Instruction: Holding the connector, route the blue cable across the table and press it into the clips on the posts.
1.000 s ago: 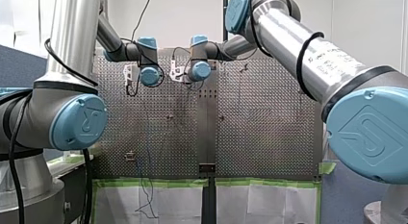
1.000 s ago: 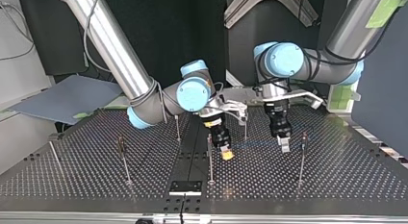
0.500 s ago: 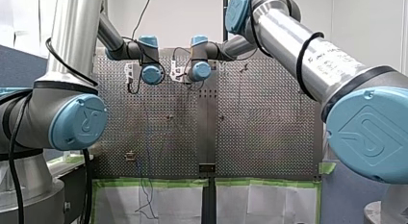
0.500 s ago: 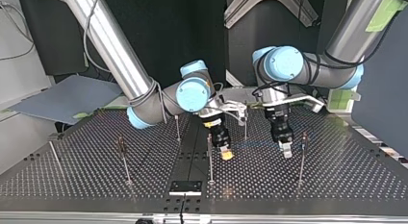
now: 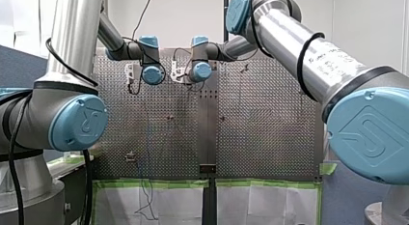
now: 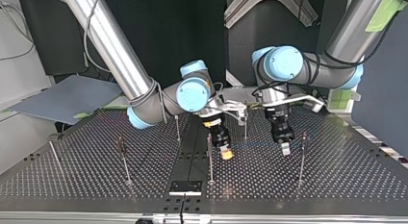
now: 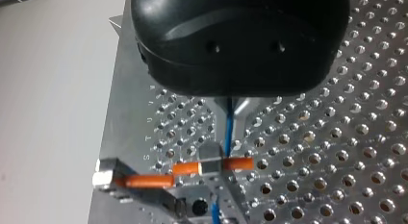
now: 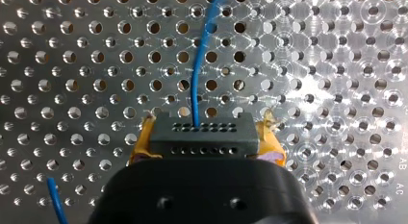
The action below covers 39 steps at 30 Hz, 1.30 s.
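My right gripper (image 6: 226,154) is shut with its yellow pads on the black connector (image 8: 205,135), low over the perforated table (image 6: 337,176). The blue cable (image 8: 198,75) leaves the connector's face and runs ahead over the holes. In the top view the blue cable (image 6: 255,145) stretches from there toward the view's right, to my left gripper (image 6: 286,148), which hangs at the cable beside a post with a red clip (image 6: 304,136). In the left wrist view the gripper's black body (image 7: 240,41) covers its tips. The cable (image 7: 228,125) emerges under it and reaches a clip with orange arms (image 7: 211,165).
Several thin posts stand on the table, among them one (image 6: 210,159) just beside my right gripper and one (image 6: 124,159) at the top view's left. A black plate (image 6: 185,187) lies at that view's near edge. Another stretch of blue cable (image 8: 57,200) lies beside my right gripper.
My left gripper has moved slightly higher. My right gripper and the connector have stayed in place.
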Tool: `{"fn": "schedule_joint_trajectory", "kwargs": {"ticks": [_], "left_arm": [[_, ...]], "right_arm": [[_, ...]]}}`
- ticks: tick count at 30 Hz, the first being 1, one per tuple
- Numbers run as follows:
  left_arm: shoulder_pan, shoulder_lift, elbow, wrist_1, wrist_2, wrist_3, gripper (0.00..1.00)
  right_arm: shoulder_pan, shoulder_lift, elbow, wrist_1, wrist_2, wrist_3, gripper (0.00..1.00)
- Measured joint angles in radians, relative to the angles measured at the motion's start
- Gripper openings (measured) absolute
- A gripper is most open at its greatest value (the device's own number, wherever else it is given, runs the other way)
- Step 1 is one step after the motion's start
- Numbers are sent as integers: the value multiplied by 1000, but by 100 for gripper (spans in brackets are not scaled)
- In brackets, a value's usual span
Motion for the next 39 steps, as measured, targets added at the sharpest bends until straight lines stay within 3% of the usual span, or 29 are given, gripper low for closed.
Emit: {"fn": "schedule_joint_trajectory", "kwargs": {"ticks": [7, 19, 20, 24, 25, 39], "left_arm": [[-1, 0, 0, -6, -23, -1, 0], [-5, 0, -15, -27, -24, -4, 0], [-5, 0, -16, -27, -24, -5, 9], [-5, 0, -17, -29, -24, -6, 5], [-5, 0, -17, -31, -24, -6, 0], [-16, 0, -30, -76, -29, -3, 0]], "right_arm": [[-1, 1, 0, 2, 0, 1, 0], [-3, 1, 20, 4, 1, 0, 0], [-3, 1, 21, 3, 1, 0, 0], [-4, 2, 22, 4, 1, 0, 0], [-4, 2, 22, 4, 1, 0, 0], [-3, 2, 56, 2, 3, -1, 0]]}}
